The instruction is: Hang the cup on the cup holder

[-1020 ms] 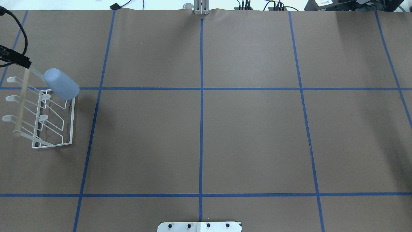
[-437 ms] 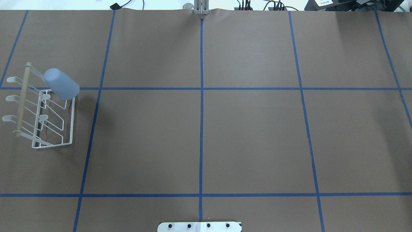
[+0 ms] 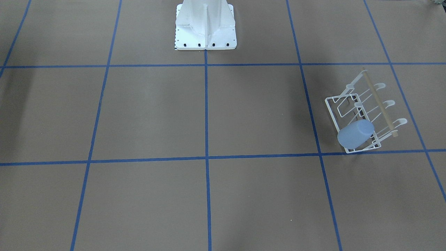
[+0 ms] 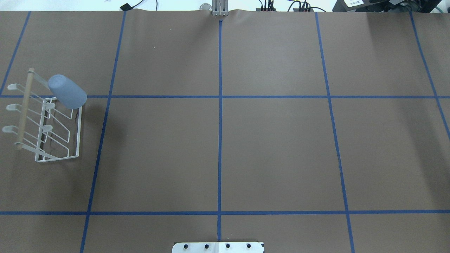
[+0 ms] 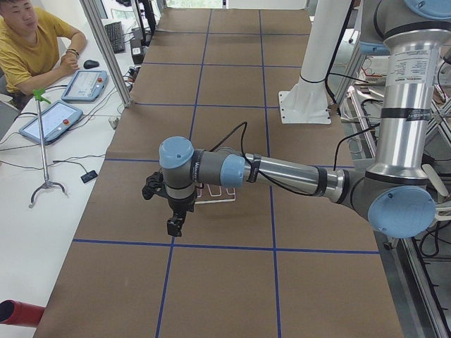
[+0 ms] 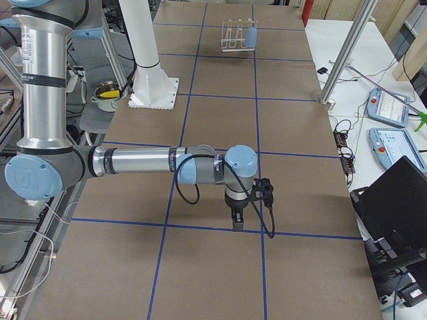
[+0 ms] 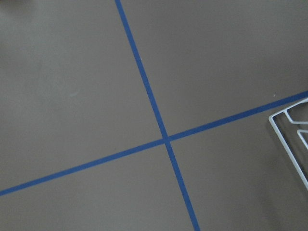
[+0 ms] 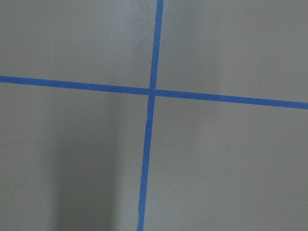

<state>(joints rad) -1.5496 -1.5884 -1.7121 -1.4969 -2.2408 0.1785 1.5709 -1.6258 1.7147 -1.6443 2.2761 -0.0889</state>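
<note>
Table (image 4: 274,151) is covered in brown paper, gridded with blue tape (image 4: 219,140). Cup (image 4: 67,91) hangs tilted on the far-end prong of cup holder (image 4: 79,131), table's left end. Left gripper (image 5: 173,227) and right gripper (image 6: 237,220) hang above the surface; I cannot tell their jaw state. A person (image 5: 28,49) sits at the side desk.

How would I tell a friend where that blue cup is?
Look at the brown table crossed by blue tape lines; near one end stands a white wire rack with a wooden rod. The cup hangs tilted at one end of the rack: pale blue, plain, no handle, the only thing hanging there.
</note>
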